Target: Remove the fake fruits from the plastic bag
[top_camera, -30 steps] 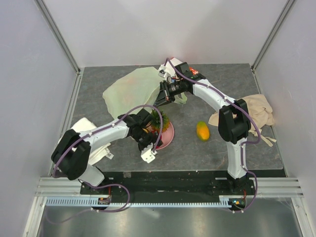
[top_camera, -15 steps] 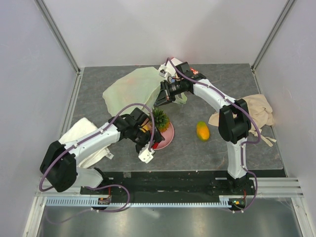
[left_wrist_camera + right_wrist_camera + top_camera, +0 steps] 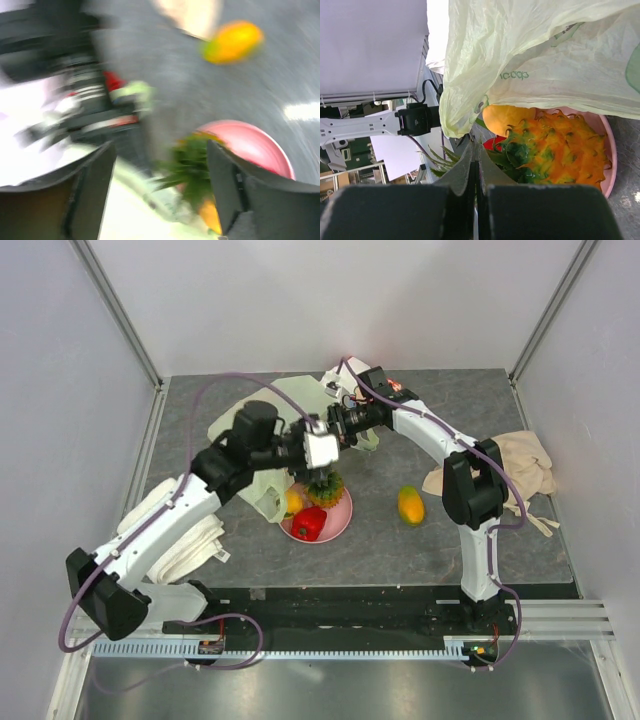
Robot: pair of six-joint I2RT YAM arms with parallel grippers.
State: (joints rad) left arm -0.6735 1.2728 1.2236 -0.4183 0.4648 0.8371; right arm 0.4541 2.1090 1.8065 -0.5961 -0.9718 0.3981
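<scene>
bag point(image 3: 545, 50) pale green, dark print | pineapple point(image 3: 555, 150) orange, green crown | plate point(image 3: 341, 516) pink | pepper point(image 3: 309, 523) red

Here they are: left arm point(image 3: 160, 527) and right arm point(image 3: 425, 432), both in smooth white shells with chunky black joints (that right elbow point(image 3: 470, 490) is a real block), purple cables point(image 3: 240, 376) looping along each, black bases point(image 3: 200, 617).

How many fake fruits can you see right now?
4: the pineapple, the red pepper and a yellow-orange fruit on the pink plate; the mango alone on the table. The plastic bag may hide more.
</scene>
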